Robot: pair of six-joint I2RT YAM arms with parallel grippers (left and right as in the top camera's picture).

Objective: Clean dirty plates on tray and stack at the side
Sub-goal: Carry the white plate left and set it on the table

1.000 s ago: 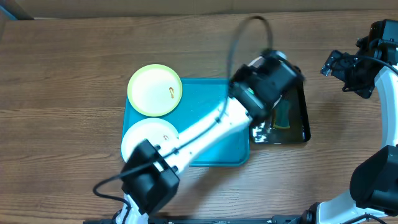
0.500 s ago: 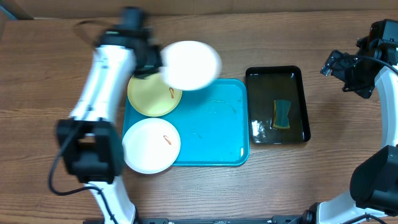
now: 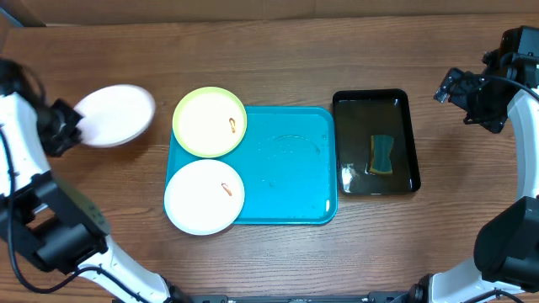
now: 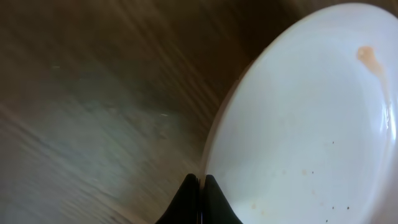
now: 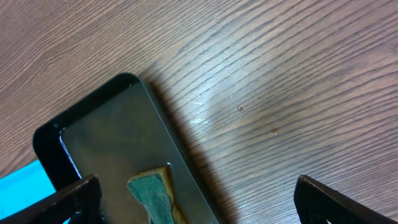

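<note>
Left gripper (image 4: 201,182) pinches the white plate (image 3: 115,115) by its rim, left of the tray (image 3: 286,168); right gripper (image 5: 196,193) spread.

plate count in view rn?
3. A white plate is pinched at its rim by the left end effector, left of the turquoise tray. A yellow-green plate sits on the tray's far-left corner, and a second white plate on its near-left corner. None looks hidden.

I was working in what looked like a robotics lab: a wood-grain table (image 3: 278,50), a white left arm (image 3: 15,139) and right arm (image 3: 527,126) flanking it, cardboard (image 3: 253,7) behind.
</note>
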